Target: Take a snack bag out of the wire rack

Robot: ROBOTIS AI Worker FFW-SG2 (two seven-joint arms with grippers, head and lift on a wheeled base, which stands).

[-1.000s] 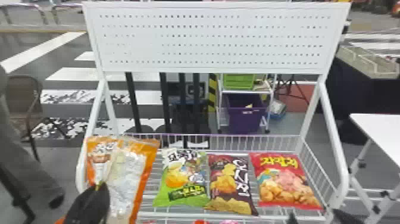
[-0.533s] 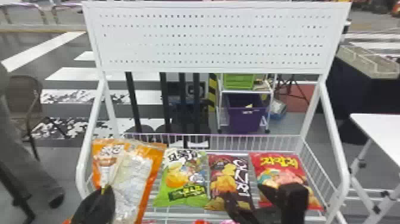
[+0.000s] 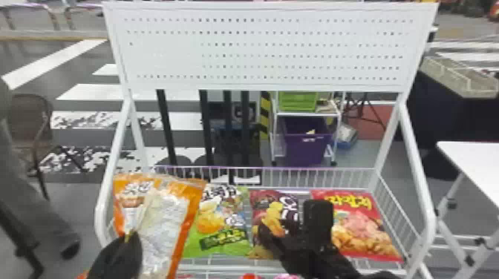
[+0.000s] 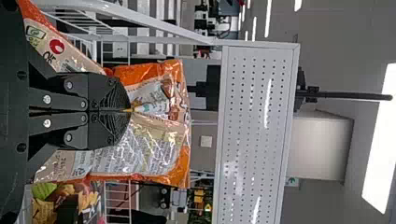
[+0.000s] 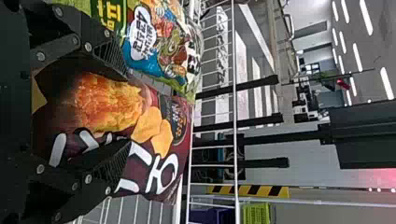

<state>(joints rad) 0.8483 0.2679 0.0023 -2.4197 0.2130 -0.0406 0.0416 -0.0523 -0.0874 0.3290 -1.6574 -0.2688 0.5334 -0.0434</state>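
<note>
At the wire rack's left end, my left gripper holds an orange snack bag upright. In the left wrist view the left gripper is shut on the middle of the orange bag, creasing it. My right gripper is over the dark red bag, between the green bag and the red bag. In the right wrist view the right gripper has its fingers spread on both sides of the dark red bag, beside the green bag.
A white perforated panel stands above the rack, with slanted white side tubes at both ends. A white table is at the right. Behind the rack stands a cart with a purple bin.
My right gripper has come in from the bottom right and moved over the dark red bag. The left gripper has shifted slightly right with the orange bag, which now leans a little differently.
</note>
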